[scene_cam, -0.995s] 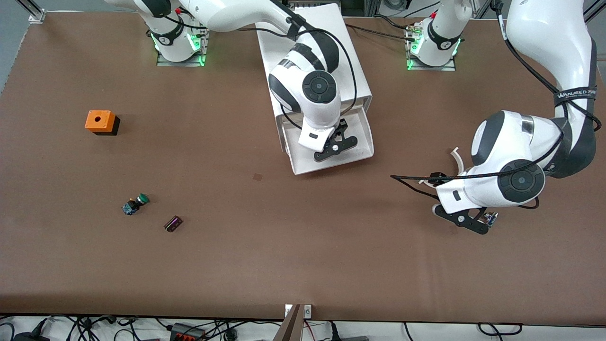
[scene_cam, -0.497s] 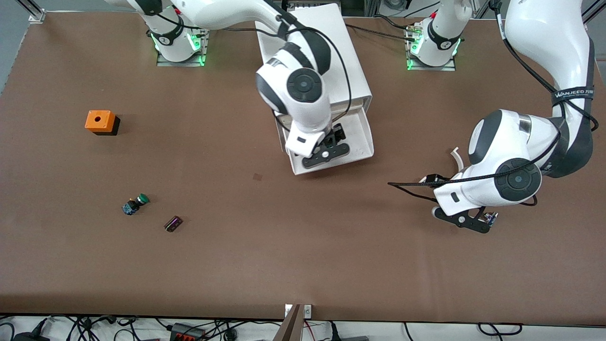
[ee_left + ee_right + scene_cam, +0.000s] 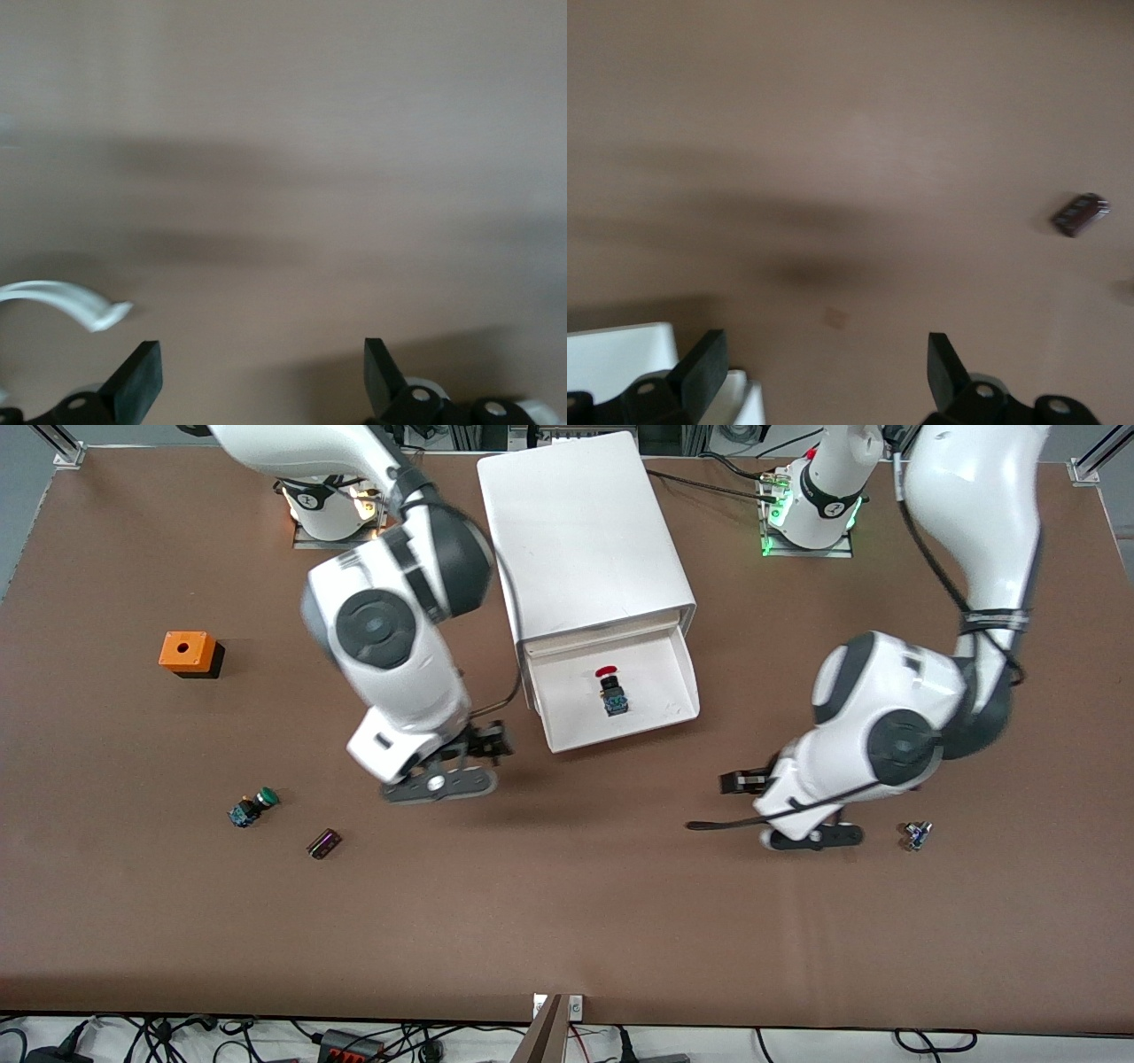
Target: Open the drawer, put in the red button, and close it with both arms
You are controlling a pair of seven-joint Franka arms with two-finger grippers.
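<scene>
The red button (image 3: 610, 688) lies in the open drawer (image 3: 673, 700) of the white cabinet (image 3: 580, 522), its red cap toward the cabinet. My right gripper (image 3: 440, 778) is open and empty over the brown table beside the drawer, toward the right arm's end; in the right wrist view its fingers (image 3: 700, 365) stand wide apart with a white drawer corner (image 3: 620, 359) by one of them. My left gripper (image 3: 811, 834) is open and empty over the table toward the left arm's end; its fingers (image 3: 137, 379) show only bare table between them.
A green-capped button (image 3: 252, 807) and a small dark block (image 3: 323, 843) lie nearer the front camera at the right arm's end. An orange box (image 3: 188, 653) stands farther back. A small blue part (image 3: 915, 834) lies beside the left gripper. The dark block also shows in the right wrist view (image 3: 1080, 213).
My right gripper has left the drawer and swung toward the right arm's end, leaving the red button in the drawer. My left gripper has shifted toward the table's middle, away from the small blue part.
</scene>
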